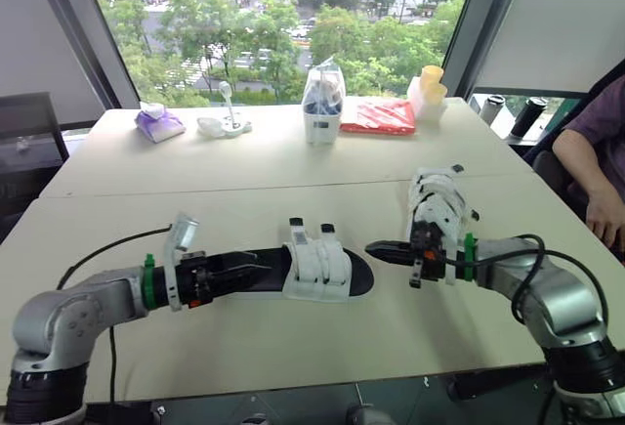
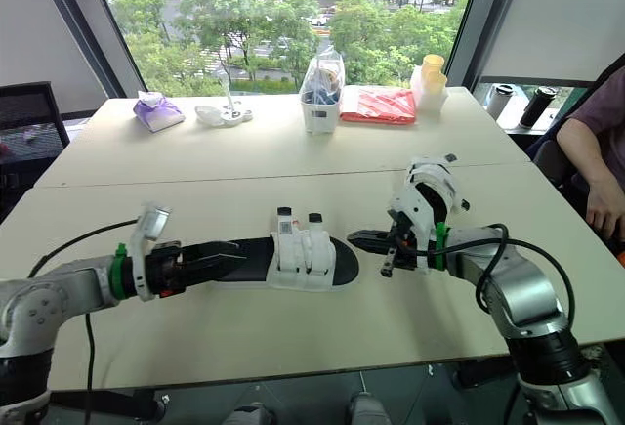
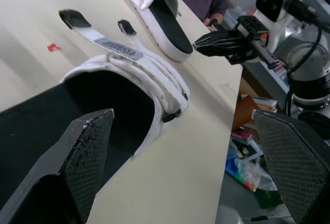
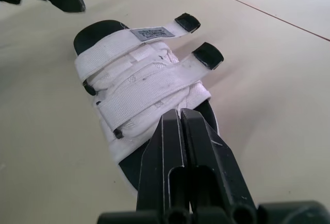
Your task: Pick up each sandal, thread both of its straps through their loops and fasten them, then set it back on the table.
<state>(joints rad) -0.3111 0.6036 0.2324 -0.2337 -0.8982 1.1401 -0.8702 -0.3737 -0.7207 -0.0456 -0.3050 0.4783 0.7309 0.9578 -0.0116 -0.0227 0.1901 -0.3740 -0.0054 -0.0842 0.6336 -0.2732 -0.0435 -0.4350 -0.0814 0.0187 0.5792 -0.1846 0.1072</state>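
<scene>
A white-strapped sandal with a black sole (image 1: pixel 322 269) lies flat in the middle of the table, toe to the right. Two strap ends with black tips (image 4: pixel 198 38) stick out past its far side. My left gripper (image 1: pixel 246 269) is open at the heel end, one finger (image 3: pixel 87 152) over the black insole and the other beside the sole. My right gripper (image 1: pixel 376 247) is shut with nothing in it, its tip (image 4: pixel 179 115) just off the toe. The second white sandal (image 1: pixel 439 198) lies behind my right wrist.
Along the table's far edge stand a purple pack (image 1: pixel 158 124), a white object (image 1: pixel 225 124), a clear bag (image 1: pixel 322 103), a red packet (image 1: pixel 379 117) and yellow cups (image 1: pixel 430 88). A person (image 1: pixel 596 151) sits at the right edge.
</scene>
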